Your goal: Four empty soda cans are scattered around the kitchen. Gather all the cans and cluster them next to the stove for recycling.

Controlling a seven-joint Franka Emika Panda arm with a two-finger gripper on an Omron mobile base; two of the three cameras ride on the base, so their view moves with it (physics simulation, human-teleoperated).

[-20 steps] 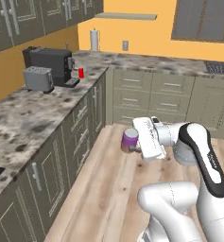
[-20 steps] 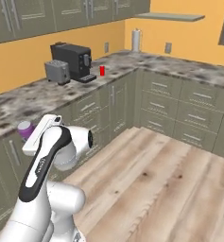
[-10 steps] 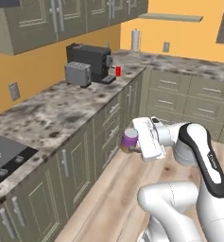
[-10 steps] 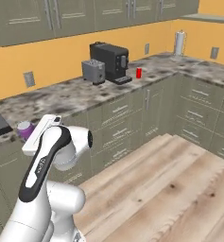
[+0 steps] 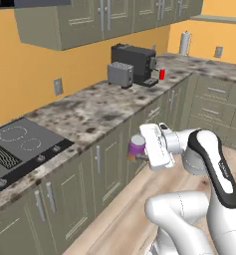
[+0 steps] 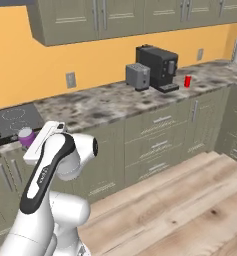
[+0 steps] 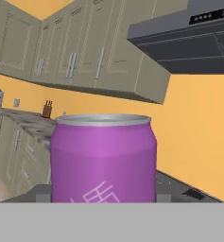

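Observation:
A purple-pink soda can [image 5: 136,146] with a silver top hangs upright in front of the lower cabinets, and my gripper [image 5: 139,151] is shut on it. The same can [image 6: 25,137] shows beside my hand near the stove's front edge, and it looms large in the hand view [image 7: 104,158]. The stove [image 5: 21,144] is a black cooktop with white rings and front knobs, set in the counter at the left [image 6: 10,119]. A red soda can [image 5: 162,74] stands on the counter by the coffee machine [image 6: 188,81].
A black coffee machine [image 5: 135,61] and a grey toaster [image 5: 120,74] stand on the speckled counter [image 5: 94,112]. A paper towel roll [image 5: 184,44] is in the far corner. A range hood [image 7: 189,33] hangs above. Wood floor [image 6: 180,200] lies open to the right.
The whole scene has shifted as the base drove along the counter, bringing the stove into view. The purple can stays in my gripper, held the same way.

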